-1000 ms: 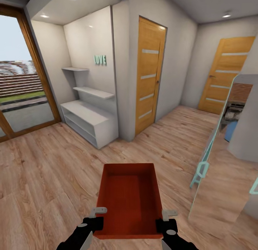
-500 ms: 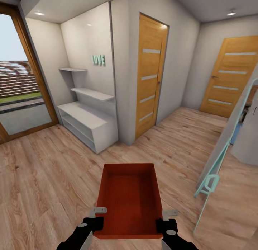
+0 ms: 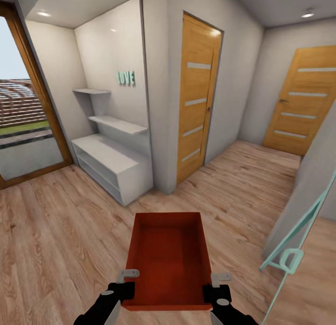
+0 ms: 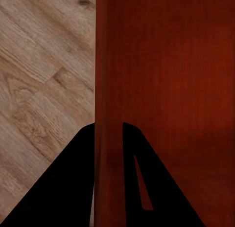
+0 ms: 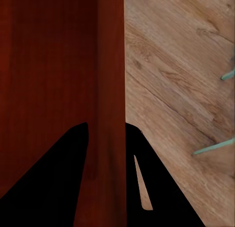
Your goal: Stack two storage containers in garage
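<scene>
Head view shows one orange-red storage container (image 3: 168, 257) carried level between the two arms, above the light wood-plank floor (image 3: 56, 231). The left end effector (image 3: 125, 282) pinches the container's left wall near the corner closest to the robot, and the right end effector (image 3: 218, 284) pinches the right wall at the matching spot. The bin is open-topped and nothing lies inside it.

Left wrist view confirms the grip: the two black fingers (image 4: 73, 178) sit narrow, one on each side of the thin red wall of the container (image 4: 166, 80), with wood planks showing beyond the outer finger. Right wrist view gives the mirror of that, its fingers (image 5: 58, 168) closed narrow on the container (image 5: 54, 60) wall, the floor (image 5: 181, 75) on the outer side crossed by two thin teal bars (image 5: 211, 147).

Ahead of both end effectors and to the left stands a white alcove with a low shelf unit (image 3: 112, 164) and two wall shelves; teal letters (image 3: 125, 78) on its wall read "LOVE". Further left is a glass door (image 3: 23, 106) in a wood frame. Straight ahead is a wooden door (image 3: 198, 92) with pale horizontal strips, and a second like door (image 3: 303, 101) stands ahead to the right. Just beyond the right end effector, a teal-framed panel (image 3: 294, 231) leans.
</scene>
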You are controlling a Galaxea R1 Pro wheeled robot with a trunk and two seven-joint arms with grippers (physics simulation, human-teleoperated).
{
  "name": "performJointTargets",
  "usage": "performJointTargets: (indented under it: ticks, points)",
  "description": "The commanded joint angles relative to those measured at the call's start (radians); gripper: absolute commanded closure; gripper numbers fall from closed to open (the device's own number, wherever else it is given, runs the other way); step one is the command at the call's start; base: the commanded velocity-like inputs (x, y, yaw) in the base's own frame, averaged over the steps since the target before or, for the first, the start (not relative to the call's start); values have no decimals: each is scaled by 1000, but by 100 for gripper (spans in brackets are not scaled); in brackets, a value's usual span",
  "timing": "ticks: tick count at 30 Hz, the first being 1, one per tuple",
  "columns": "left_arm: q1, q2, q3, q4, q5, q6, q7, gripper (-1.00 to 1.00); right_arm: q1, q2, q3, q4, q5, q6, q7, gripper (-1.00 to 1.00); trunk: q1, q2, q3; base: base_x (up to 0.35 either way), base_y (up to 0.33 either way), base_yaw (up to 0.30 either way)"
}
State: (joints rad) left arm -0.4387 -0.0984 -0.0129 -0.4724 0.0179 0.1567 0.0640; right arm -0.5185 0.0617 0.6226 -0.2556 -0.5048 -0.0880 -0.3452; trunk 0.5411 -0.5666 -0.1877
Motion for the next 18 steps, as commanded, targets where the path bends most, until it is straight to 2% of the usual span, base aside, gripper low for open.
performJointTargets:
  ticks: [1, 9, 18]
  points:
    - [0, 3, -7, -5, -18, -9, 11, 100, -1, -14, -9, 6, -34, -8, -12, 100, 1, -1, -2, 323, 0, 0]
    - [0, 3, -7, -5, -18, -8, 11, 100, -2, -13, -9, 6, -34, -7, -13, 100, 1, -1, -2, 323, 0, -12]
    - [0, 3, -7, -5, -18, -9, 11, 100, -2, -10, -9, 6, -34, -7, -15, 100, 1, -1, -2, 323, 0, -182]
